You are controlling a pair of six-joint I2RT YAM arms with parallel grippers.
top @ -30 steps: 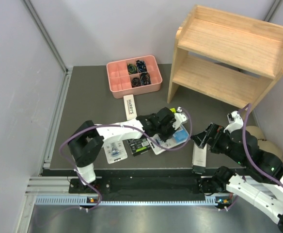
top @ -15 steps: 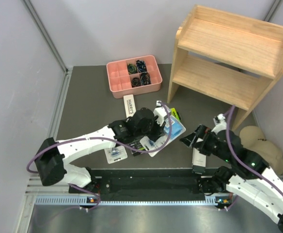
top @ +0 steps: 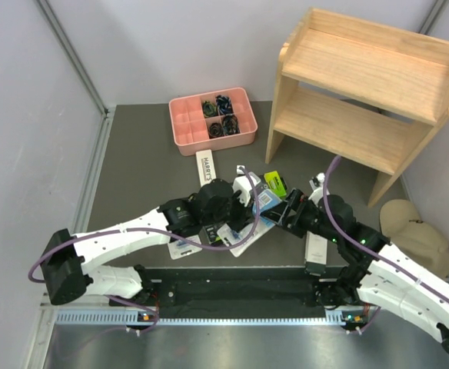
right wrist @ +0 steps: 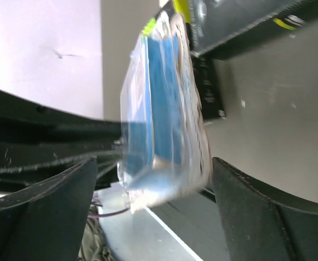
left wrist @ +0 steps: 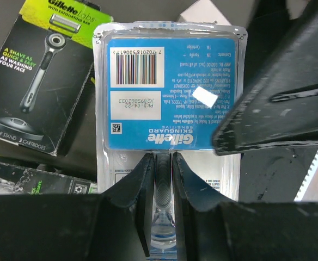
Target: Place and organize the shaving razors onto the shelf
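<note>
Pale grey walls (top: 24, 115) enclose a dark bench (top: 140, 169); the shelf (top: 347, 123) stands far right. Mid-bench, the left claw (left wrist: 161, 174) pinches a blue-card blister pack (left wrist: 170, 92); the right claw (right wrist: 153, 163) gapes wide around it.

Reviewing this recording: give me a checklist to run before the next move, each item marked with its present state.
1. Grip of left end effector on clear blister pack with blue card: ok, fingers clamp its raised handle bubble.
2. Pack between fingers of right end effector: ok, one finger each side.
3. That right end effector shut on pack: not ok, open.
4. Room on light wooden two-tier shelf: ok, both tiers bare.
5. Pack clear of black box with lime-green end: cannot tell.
</note>
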